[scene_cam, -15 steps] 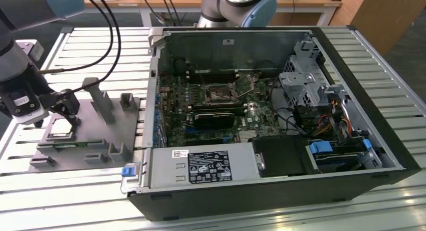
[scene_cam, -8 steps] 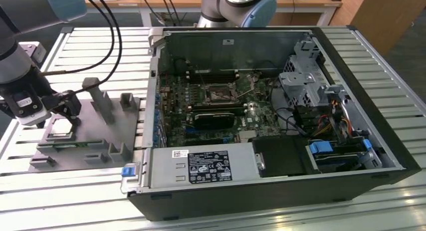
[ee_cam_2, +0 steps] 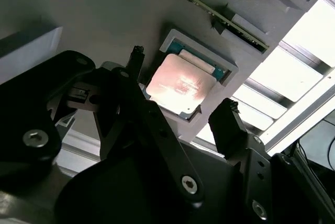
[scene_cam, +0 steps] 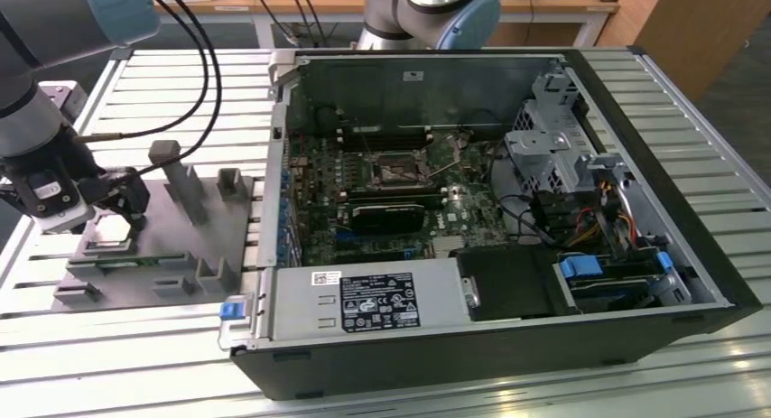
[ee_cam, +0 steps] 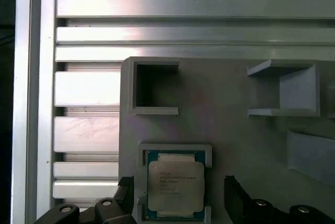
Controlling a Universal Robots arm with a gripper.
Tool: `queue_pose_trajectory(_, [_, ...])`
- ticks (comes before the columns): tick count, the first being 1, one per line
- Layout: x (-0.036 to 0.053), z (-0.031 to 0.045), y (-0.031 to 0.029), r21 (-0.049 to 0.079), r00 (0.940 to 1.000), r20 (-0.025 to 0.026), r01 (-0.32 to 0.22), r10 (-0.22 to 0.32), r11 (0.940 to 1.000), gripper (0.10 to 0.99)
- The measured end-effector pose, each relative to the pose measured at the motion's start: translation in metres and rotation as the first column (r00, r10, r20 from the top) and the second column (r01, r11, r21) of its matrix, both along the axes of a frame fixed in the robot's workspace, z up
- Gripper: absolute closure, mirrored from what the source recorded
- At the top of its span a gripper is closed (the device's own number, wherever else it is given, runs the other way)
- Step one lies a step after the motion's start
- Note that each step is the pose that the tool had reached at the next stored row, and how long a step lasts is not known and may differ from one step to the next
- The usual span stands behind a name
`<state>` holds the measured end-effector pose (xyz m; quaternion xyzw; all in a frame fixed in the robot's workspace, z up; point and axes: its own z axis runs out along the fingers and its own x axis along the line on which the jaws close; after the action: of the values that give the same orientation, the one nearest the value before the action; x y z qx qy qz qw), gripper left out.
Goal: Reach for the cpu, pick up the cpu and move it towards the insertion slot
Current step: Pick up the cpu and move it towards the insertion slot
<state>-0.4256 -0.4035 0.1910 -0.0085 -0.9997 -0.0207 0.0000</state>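
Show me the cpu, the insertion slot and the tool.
cpu (ee_cam: 175, 186): first wrist view, metal top.
insertion slot (scene_cam: 395, 171): exterior view, dark socket centre.
tool (ee_cam_2: 181, 76): second wrist view, midway between fingertips.

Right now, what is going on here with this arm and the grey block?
The arm's pincer hangs open over the cpu, one finger on each side, not touching it. The cpu lies in its pocket on the grey fixture. The insertion slot is apart, on the board inside the open computer case.

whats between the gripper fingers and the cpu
Only the raised rim of the grey fixture pocket holding the cpu; the first wrist view shows the fingers either side, not touching it.
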Motion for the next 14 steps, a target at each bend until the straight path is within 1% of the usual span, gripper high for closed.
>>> queue_pose_trajectory(9, [-0.0001, -0.009, -0.0007, 0.0, 1.0, 0.0, 0.0, 0.0, 1.0, 0.31])
queue_pose_trajectory(12, [-0.0001, -0.0104, -0.0007, 0.0, 1.0, -0.0003, 0.0, 0.0, 1.0, 0.31])
queue_pose_trajectory(13, [-0.0002, -0.0107, -0.0008, 0.0, 1.0, -0.0002, -0.001, 0.001, 1.0, 0.325])
queue_pose_trajectory(14, [-0.0002, -0.0111, -0.0007, 0.0, 1.0, 0.0, -0.004, 0.004, 1.0, 0.384])
